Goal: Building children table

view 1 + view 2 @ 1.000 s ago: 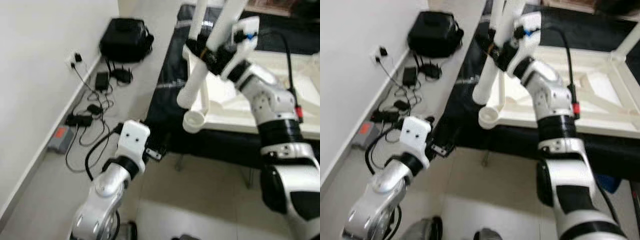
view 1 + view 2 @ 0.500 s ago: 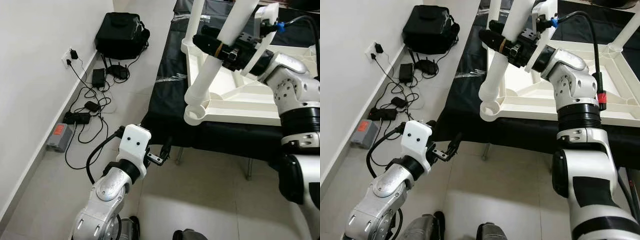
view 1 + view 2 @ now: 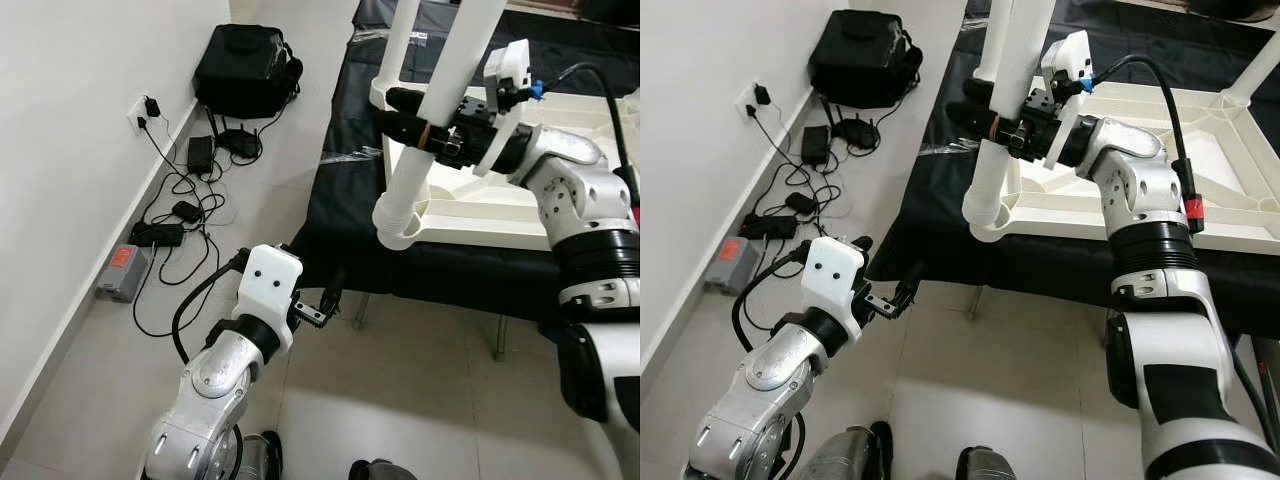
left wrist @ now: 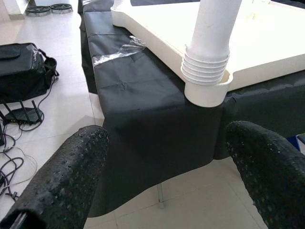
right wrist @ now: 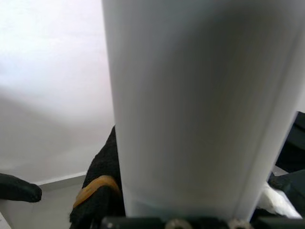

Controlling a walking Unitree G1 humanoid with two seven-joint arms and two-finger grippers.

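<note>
A white children's table [image 3: 480, 215] lies upside down on a black-covered bench. My right gripper [image 3: 400, 115] is shut on a white table leg [image 3: 455, 60], which leans slightly. The leg's ribbed lower end sits in the table's near corner socket [image 4: 205, 88], with several ribs still above the rim. The same leg [image 5: 200, 95] is close up in the right wrist view. A second leg [image 3: 400, 40] stands at the far corner. My left gripper [image 3: 325, 305] hangs low in front of the bench, open and holding nothing, its fingers [image 4: 62, 181] wide apart.
The black cloth [image 3: 345, 190] covers the bench up to its edge. On the floor along the left wall are a black bag [image 3: 245, 65], tangled cables and adapters [image 3: 185, 205] and a grey power strip [image 3: 120, 270]. Pale tiled floor lies in front of the bench.
The leg in my right gripper has come down and its lower end now sits in the corner socket. The left arm has stayed in place. The camera shifted slightly.
</note>
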